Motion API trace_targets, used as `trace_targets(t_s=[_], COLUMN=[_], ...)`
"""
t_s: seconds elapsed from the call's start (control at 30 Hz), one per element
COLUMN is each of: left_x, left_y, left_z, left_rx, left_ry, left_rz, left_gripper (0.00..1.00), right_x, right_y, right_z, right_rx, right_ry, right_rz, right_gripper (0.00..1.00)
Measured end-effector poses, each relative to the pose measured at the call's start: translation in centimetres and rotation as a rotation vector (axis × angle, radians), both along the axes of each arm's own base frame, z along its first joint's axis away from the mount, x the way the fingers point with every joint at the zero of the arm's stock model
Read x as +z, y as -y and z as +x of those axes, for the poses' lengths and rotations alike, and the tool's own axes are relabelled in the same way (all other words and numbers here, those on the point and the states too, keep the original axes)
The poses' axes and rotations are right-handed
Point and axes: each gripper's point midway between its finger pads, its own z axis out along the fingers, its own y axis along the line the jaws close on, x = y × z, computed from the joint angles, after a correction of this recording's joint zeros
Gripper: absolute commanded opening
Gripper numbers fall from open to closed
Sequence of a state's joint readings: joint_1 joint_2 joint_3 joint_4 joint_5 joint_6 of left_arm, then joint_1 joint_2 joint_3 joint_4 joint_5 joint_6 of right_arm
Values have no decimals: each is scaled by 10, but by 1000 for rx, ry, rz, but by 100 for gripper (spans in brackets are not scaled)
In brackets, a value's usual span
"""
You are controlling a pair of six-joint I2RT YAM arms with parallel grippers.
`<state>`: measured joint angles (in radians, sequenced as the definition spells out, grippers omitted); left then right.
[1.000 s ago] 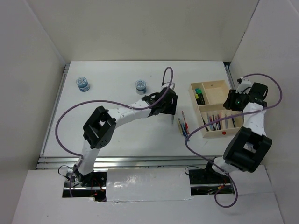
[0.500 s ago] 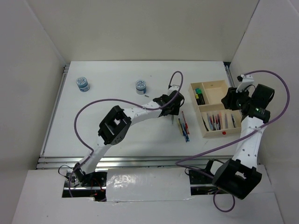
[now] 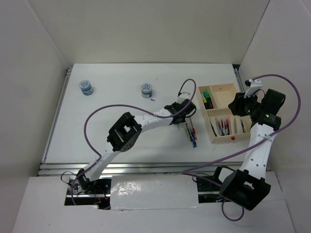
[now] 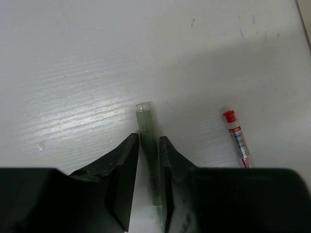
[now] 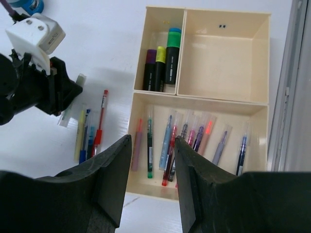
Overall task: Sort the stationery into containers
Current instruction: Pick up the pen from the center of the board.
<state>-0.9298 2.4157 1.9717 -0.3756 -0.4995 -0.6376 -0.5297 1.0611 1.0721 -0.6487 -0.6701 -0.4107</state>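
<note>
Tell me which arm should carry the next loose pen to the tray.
Left. The left end effector is closing around a pale pen on the table; the right end effector hangs open and empty above the tray.

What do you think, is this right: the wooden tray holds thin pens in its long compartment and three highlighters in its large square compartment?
Not quite. The three highlighters lie in the narrow compartment beside the large square compartment, which holds nothing. The right wrist view shows it. The thin pens are indeed in the long compartment of the wooden tray.
</note>
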Motion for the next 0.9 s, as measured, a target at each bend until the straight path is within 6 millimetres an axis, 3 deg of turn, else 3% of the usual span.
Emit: trace_targets(t_s=[0.23, 0.33, 0.43, 0.5, 0.53, 0.63, 0.7, 0.77, 0.83, 0.9], left_x=[-1, 2, 12, 38, 56, 138, 185, 211, 215, 205], left_y=[-13, -36, -71, -97, -107, -114, -104, -90, -78, -69], left_z=[15, 21, 15, 5, 4, 4, -15, -52, -87, -118], left_rx=[65, 96, 110, 125, 130, 64, -45, -168, -258, -303], left_ry=[-2, -54, -200, -292, -324, -338, -346, -408, -505, -624], left_rz=[-29, -71, -211, -361, -439, -726, -884, -997, -1061, -1092], left_gripper=[2, 0, 0, 0, 0, 0, 0, 0, 0, 0], right_x=[16, 26, 33, 34, 34, 27, 23, 24, 24, 23], right_y=[-17, -27, -45, -60, -78, -123, -150, -175, -193, -205], right_z=[-11, -20, -33, -42, -51, -83, -107, -134, -153, -160], right_rx=[92, 157, 280, 367, 466, 688, 824, 962, 1077, 1164], right_ry=[69, 117, 173, 204, 250, 383, 494, 643, 753, 818], right_rz=[-47, -88, -163, -213, -270, -400, -474, -548, -589, -609], right_gripper=[47, 48, 49, 52, 54, 65, 69, 69, 67, 66])
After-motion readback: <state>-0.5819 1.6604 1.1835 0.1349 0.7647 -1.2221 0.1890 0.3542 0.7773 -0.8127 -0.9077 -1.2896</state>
